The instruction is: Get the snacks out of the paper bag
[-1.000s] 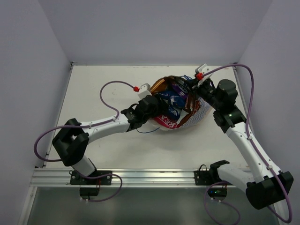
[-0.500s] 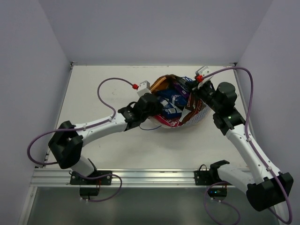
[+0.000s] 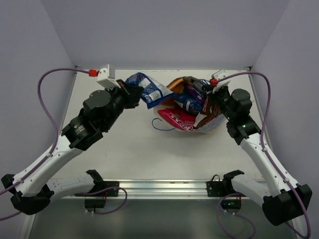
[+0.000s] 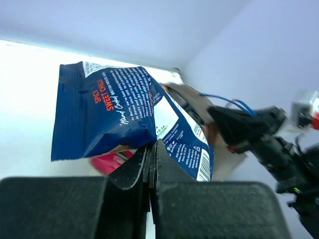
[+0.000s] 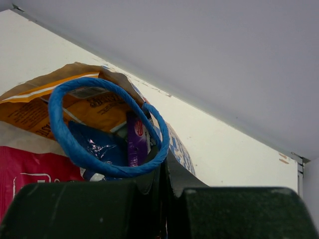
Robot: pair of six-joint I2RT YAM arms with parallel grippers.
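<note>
Dark-blue packet (image 4: pixel 104 109) | clenched in left pincer (image 4: pixel 151 149), beside paper bag (image 5: pixel 177 144) | right pincer (image 5: pixel 164 172) clamps its rim

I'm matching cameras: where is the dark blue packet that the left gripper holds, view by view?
Top external: dark blue packet, upper middle, left of the bag.
Left wrist: centre-left, above the fingers.
Right wrist: not in it.
Shared landmark: the pink packet.

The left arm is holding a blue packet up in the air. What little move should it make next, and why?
Probably carry the blue packet further left and lower it toward the bare table. The left gripper is shut on the packet's edge, the packet is already out of the paper bag, and the right gripper pinches the bag's rim, holding it in place.
</note>
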